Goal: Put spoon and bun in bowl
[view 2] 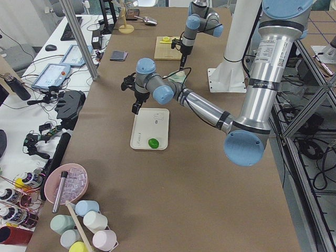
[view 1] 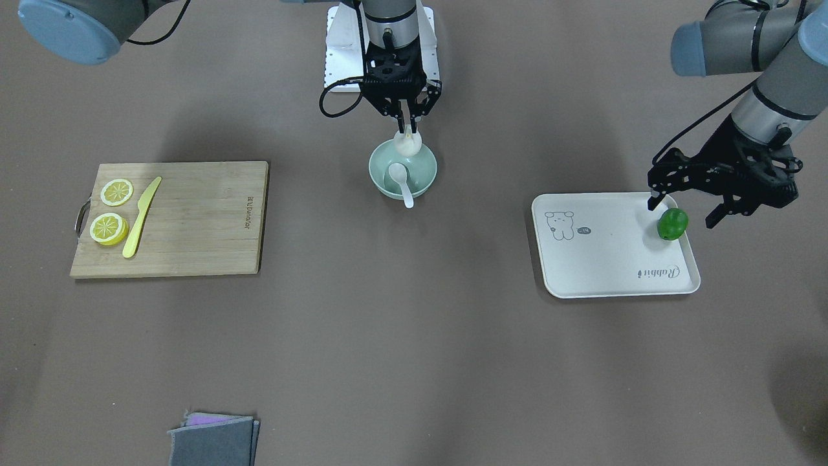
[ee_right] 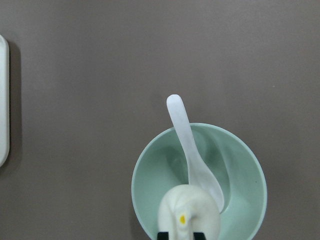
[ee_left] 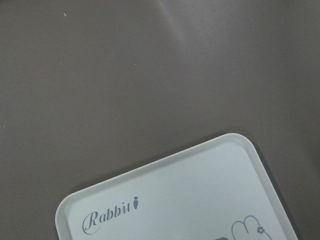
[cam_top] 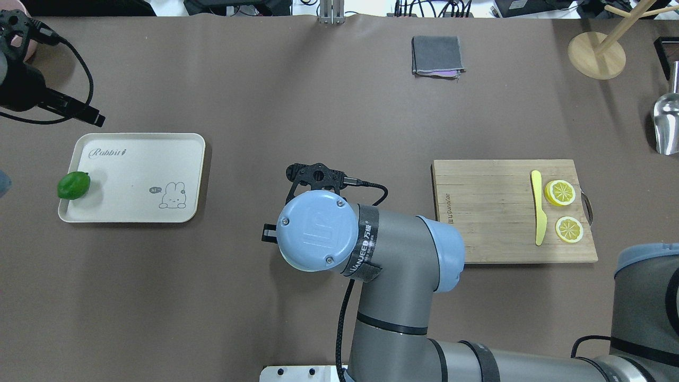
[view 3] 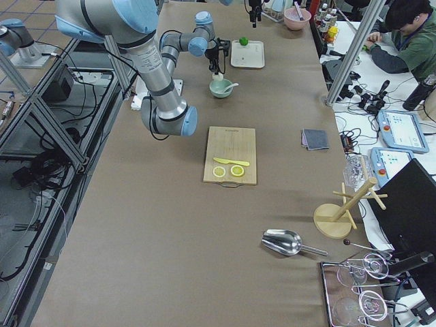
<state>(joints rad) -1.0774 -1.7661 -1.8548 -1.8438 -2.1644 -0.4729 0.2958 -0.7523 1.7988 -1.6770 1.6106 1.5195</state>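
The mint-green bowl (view 1: 378, 176) stands mid-table near the robot's base. The white spoon (view 1: 402, 182) lies in it, scoop inside and handle over the rim; it also shows in the right wrist view (ee_right: 193, 150). My right gripper (view 1: 406, 127) is shut on the white bun (view 1: 408, 144) and holds it over the bowl's robot-side edge. The right wrist view shows the bun (ee_right: 189, 214) with its yellow dot above the bowl (ee_right: 247, 186). My left gripper (view 1: 683, 213) is open, its fingers spread above a tray with a green lime (view 1: 673, 224). The right arm hides the bowl in the overhead view.
A white rabbit tray (view 1: 601, 259) holds the lime at its corner. A wooden cutting board (view 1: 194, 220) carries two lemon slices (view 1: 116, 192) and a yellow knife (view 1: 141, 217). A folded grey cloth (view 1: 213, 440) lies at the operators' edge. A wooden stand (cam_top: 597, 53) and a metal scoop (cam_top: 666, 124) sit far right.
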